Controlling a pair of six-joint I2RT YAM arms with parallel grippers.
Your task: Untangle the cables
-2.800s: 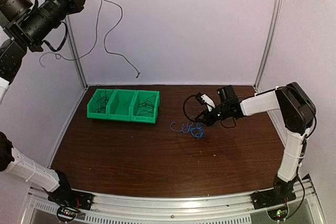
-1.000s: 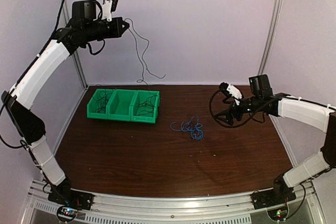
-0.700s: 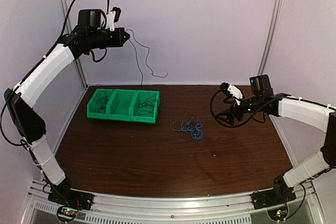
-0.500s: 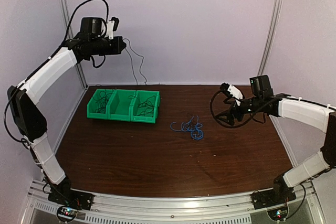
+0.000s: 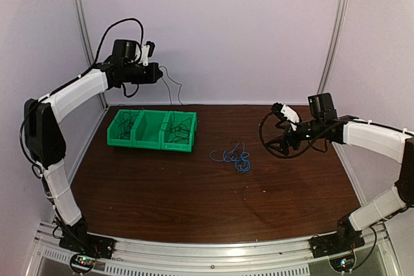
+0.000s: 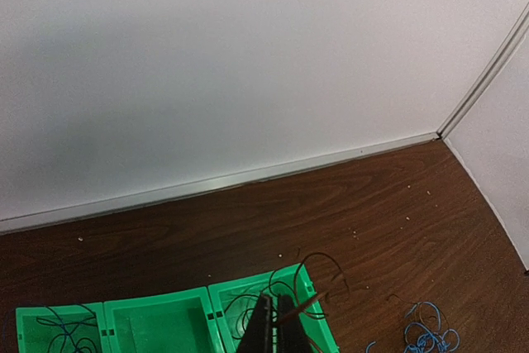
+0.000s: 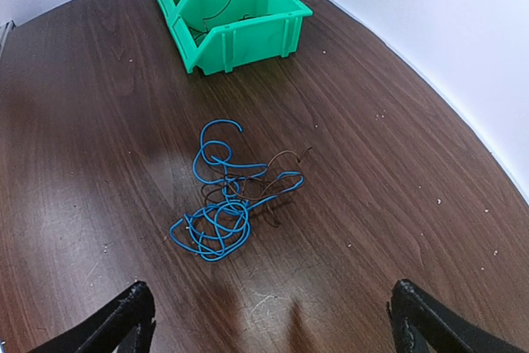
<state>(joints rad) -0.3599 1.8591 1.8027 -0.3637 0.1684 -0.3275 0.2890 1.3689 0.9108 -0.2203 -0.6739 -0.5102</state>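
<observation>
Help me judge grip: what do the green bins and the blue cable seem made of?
Green bins: likely moulded plastic, semi-gloss; uniform colour, ribbed front walls. Blue cable: probably plastic-insulated wire, smooth; thin and holding springy loops.

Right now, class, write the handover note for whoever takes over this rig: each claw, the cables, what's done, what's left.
Left claw: shut on a dark cable, raised over the green bin's right end.
Right claw: open, empty, hovering near the tangle.
Tangle: blue and brown wires, knotted on the table, right of the bin.
Done: cables lie in the bin's two end compartments.
Left: likely bin the held cable, then separate the tangle.
</observation>
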